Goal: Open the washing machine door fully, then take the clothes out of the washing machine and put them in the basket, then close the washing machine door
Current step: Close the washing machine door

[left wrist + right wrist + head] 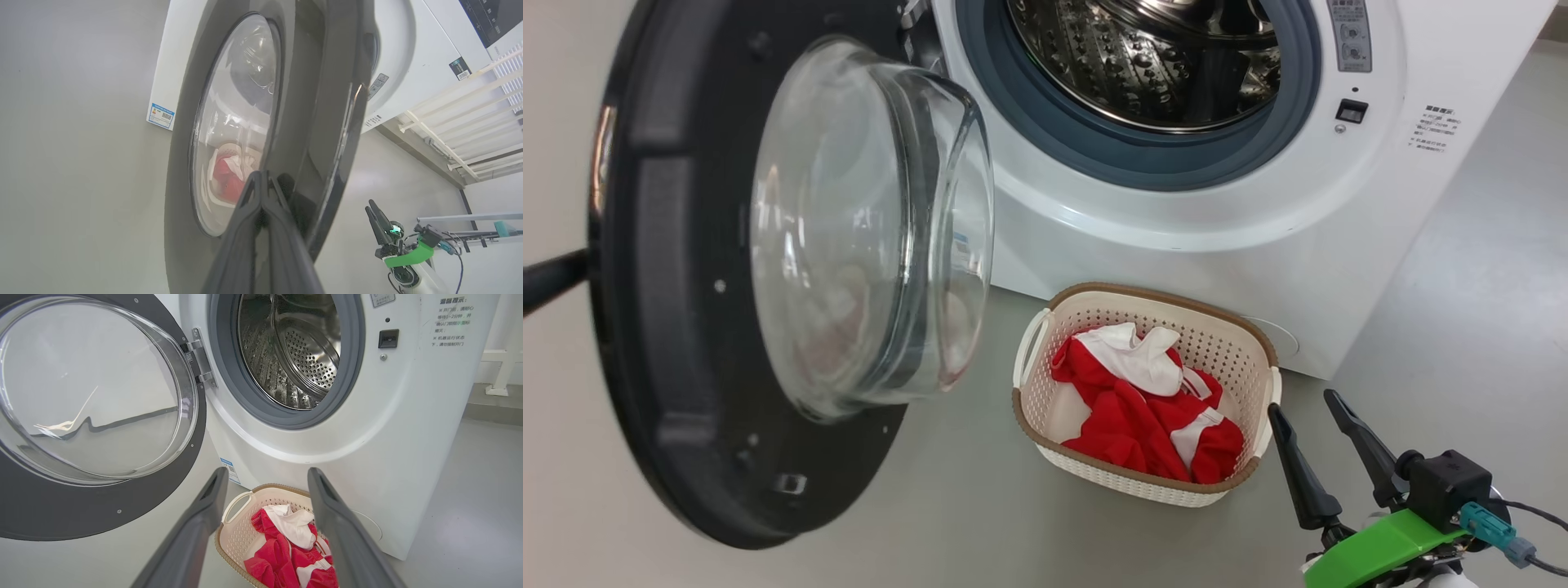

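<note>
The black-rimmed door (pixel 678 343), glass bulging, stands swung wide at left, with the left tool (pixel 261 176) pressed together at its outer face. Red-and-white clothes (pixel 1135 408) lie in the basket (pixel 1152 296) on the floor before the washer (pixel 1176 245). The right tool (pixel 1301 400) hovers spread beside the basket. Chinese notices (pixel 449 322) mark the washer's front.

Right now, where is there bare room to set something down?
Bare grey floor lies between the open black-rimmed round glass door and the cream perforated basket, and more right of the white front-loading washing machine. Its steel drum looks empty. Crowded: the basket, full of red-and-white clothes, near the machine.
</note>
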Controlling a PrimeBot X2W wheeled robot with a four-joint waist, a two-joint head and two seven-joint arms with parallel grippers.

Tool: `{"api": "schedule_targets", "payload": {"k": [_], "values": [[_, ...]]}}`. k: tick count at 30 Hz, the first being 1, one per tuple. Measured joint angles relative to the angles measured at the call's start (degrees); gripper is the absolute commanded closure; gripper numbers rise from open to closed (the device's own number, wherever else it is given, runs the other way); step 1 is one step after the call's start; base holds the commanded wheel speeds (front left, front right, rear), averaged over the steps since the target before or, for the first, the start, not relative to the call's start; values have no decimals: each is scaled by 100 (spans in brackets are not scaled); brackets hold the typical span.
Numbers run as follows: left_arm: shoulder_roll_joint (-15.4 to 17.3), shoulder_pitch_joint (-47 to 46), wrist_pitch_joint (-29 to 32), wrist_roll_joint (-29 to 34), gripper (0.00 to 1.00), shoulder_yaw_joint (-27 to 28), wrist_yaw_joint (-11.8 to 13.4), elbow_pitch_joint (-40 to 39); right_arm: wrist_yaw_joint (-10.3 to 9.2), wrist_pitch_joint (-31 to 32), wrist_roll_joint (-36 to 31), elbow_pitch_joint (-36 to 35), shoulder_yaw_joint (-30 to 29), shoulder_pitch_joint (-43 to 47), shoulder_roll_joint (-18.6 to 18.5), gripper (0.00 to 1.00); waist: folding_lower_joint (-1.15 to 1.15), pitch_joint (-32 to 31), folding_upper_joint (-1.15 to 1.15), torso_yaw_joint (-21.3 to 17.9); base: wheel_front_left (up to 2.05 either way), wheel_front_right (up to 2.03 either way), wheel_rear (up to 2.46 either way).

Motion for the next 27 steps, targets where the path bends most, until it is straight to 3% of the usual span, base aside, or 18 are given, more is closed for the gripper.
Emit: {"api": "schedule_targets", "payload": {"k": [16,27], "values": [[-570,-16,-46,-134,100,-521,-1,-1204,0,0,-1,-48,-131,-3,26,0,0,102,0,-256,0,0,0],[-524,-10,-394,-75,100,-532,-1,-1187,0,0,-1,-56,-168,-3,63,0,0,88,0,-292,0,0,0]]}}
